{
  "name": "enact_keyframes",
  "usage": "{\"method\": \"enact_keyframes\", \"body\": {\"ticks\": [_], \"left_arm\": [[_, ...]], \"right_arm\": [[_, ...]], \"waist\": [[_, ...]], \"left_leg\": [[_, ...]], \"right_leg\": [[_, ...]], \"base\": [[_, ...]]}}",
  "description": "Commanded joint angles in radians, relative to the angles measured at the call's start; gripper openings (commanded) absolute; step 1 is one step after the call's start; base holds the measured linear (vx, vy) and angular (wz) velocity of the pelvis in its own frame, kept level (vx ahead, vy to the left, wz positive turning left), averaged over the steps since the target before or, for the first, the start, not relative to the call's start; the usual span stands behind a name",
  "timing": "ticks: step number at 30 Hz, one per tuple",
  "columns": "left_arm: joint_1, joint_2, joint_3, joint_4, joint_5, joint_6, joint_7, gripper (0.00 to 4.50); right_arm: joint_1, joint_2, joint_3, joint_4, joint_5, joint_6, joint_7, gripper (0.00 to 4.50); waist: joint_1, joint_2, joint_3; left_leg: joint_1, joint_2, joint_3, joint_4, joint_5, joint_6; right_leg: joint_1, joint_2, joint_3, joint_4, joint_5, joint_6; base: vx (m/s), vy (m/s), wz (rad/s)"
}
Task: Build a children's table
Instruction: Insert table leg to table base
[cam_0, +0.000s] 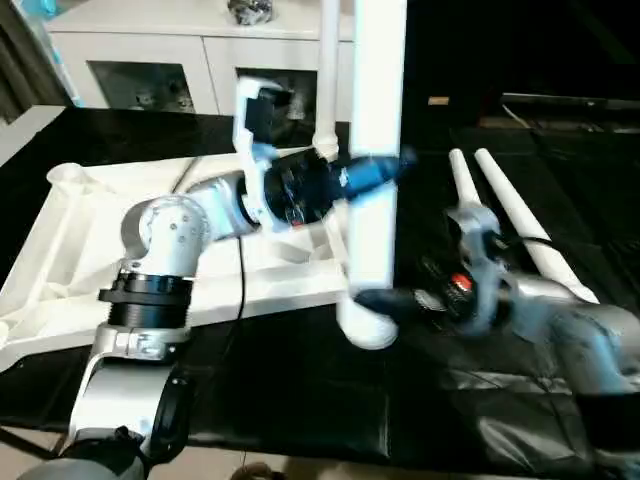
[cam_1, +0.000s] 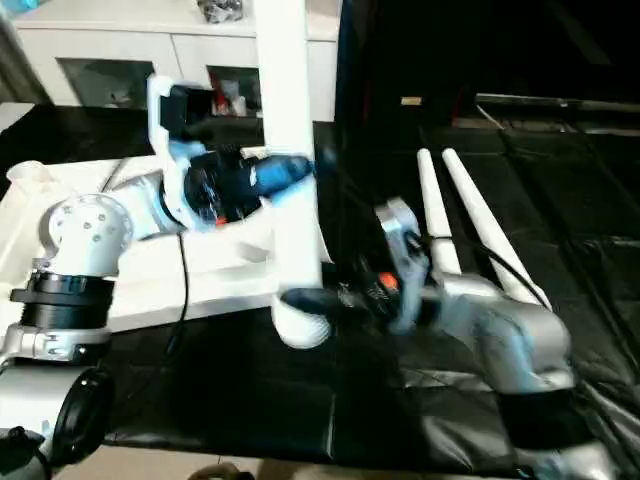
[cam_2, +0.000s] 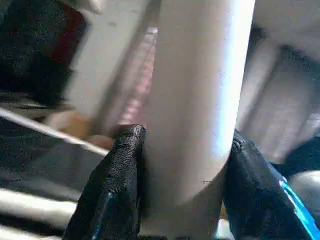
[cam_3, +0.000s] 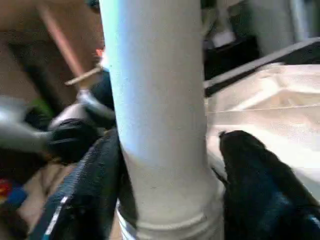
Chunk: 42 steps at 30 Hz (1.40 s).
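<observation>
The white table top (cam_0: 90, 240) lies upside down on the black surface, left of centre. One thin leg (cam_0: 327, 70) stands in its far socket. A second leg (cam_0: 378, 90) is upright in front of the top's right edge, its thick end (cam_0: 368, 325) low. My left gripper (cam_0: 385, 170) is shut on this leg at mid-height, and in the left wrist view both fingers (cam_2: 125, 165) press against its sides. Near the thick end, my right gripper (cam_0: 375, 298) sits around it; one finger (cam_3: 250, 165) stands a little off the tube. Two more legs (cam_0: 520, 220) lie to the right.
A white cabinet (cam_0: 200, 60) with glass doors stands behind the work. The black surface (cam_0: 300, 390) stretches forward to its near edge. A black cable (cam_0: 240, 270) hangs from my left forearm over the table top.
</observation>
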Motion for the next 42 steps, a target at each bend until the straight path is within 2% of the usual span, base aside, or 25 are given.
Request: {"method": "enact_keyframes", "body": {"ticks": [1,4,5,6,8,10,11,14,26,32,42], "left_arm": [[0.004,0.001,-0.012,-0.014,0.031,-0.019,0.027,1.93],[0.008,0.014,-0.051,-0.023,0.128,-0.083,0.116,1.91],[0.010,0.016,-0.062,-0.029,0.156,-0.107,0.143,1.87],[0.010,0.016,-0.062,-0.029,0.156,-0.107,0.143,1.86],[0.007,0.013,-0.068,-0.038,0.194,-0.112,0.223,1.85],[0.007,0.014,-0.082,-0.048,0.227,-0.118,0.264,1.85],[0.005,0.010,-0.085,-0.052,0.245,-0.117,0.299,1.85],[-0.001,-0.006,-0.083,-0.060,0.278,-0.117,0.381,1.85],[-0.008,-0.018,-0.105,-0.111,0.301,-0.116,0.442,1.85],[-0.003,-0.018,-0.118,-0.129,0.295,-0.108,0.428,1.85],[-0.006,-0.006,-0.143,-0.144,0.286,-0.108,0.399,1.85]], "right_arm": [[-0.015,0.006,-0.056,0.033,-0.036,-0.039,-0.069,3.47],[-0.011,0.021,-0.063,0.026,-0.049,-0.069,-0.095,3.67],[-0.010,0.029,-0.065,0.025,-0.060,-0.086,-0.107,3.91],[-0.010,0.029,-0.065,0.025,-0.060,-0.086,-0.107,4.00],[-0.011,0.047,-0.063,0.022,-0.080,-0.104,-0.150,4.12],[-0.014,0.058,-0.058,0.016,-0.087,-0.099,-0.178,4.18],[-0.015,0.067,-0.051,0.010,-0.099,-0.104,-0.196,4.18],[-0.016,0.086,-0.033,0.003,-0.130,-0.106,-0.244,4.18],[-0.056,0.111,-0.011,0.058,-0.181,-0.082,-0.314,4.18],[-0.078,0.105,0.004,0.080,-0.169,-0.042,-0.289,4.18],[-0.108,0.088,0.004,0.117,-0.163,-0.027,-0.243,4.18]], "waist": [[-0.002,-0.013,-0.083],[0.000,-0.014,-0.085],[-0.001,-0.020,-0.085],[0.000,-0.018,-0.086],[-0.003,-0.020,-0.086],[-0.002,-0.021,-0.086],[-0.003,-0.024,-0.087],[-0.005,-0.023,-0.084],[-0.005,-0.028,-0.083],[-0.005,-0.031,-0.084],[-0.005,-0.033,-0.084]], "left_leg": [[0.011,0.055,-0.031,-0.055,-0.065,0.048],[0.013,0.059,-0.032,-0.055,-0.053,0.049],[0.011,0.060,-0.033,-0.056,-0.047,0.050],[0.012,0.060,-0.033,-0.055,-0.046,0.049],[0.008,0.058,-0.032,-0.054,-0.036,0.053],[0.006,0.054,-0.031,-0.053,-0.039,0.057],[0.006,0.057,-0.033,-0.054,-0.032,0.056],[0.008,0.056,-0.031,-0.054,-0.042,0.054],[0.009,0.056,-0.030,-0.055,-0.038,0.054],[0.008,0.056,-0.030,-0.054,-0.033,0.056],[0.008,0.055,-0.030,-0.053,-0.033,0.054]], "right_leg": [[0.062,-0.095,0.062,-0.084,-0.253,-0.116],[0.060,-0.096,0.064,-0.078,-0.225,-0.118],[0.061,-0.096,0.064,-0.077,-0.214,-0.117],[0.061,-0.097,0.064,-0.075,-0.209,-0.119],[0.062,-0.097,0.064,-0.072,-0.189,-0.124],[0.065,-0.098,0.063,-0.074,-0.202,-0.121],[0.064,-0.097,0.063,-0.072,-0.199,-0.118],[0.061,-0.097,0.063,-0.077,-0.225,-0.113],[0.059,-0.097,0.065,-0.075,-0.222,-0.112],[0.060,-0.097,0.065,-0.072,-0.200,-0.116],[0.060,-0.097,0.065,-0.072,-0.206,-0.115]], "base": [[0.000,0.000,0.00],[0.000,0.000,0.00],[0.000,0.000,0.00],[0.000,0.000,0.00],[0.000,0.000,0.00],[0.000,0.000,0.00],[0.000,0.000,0.00],[0.000,0.000,0.00],[0.000,0.000,0.00],[0.000,0.000,0.00],[0.000,0.000,0.00]]}}
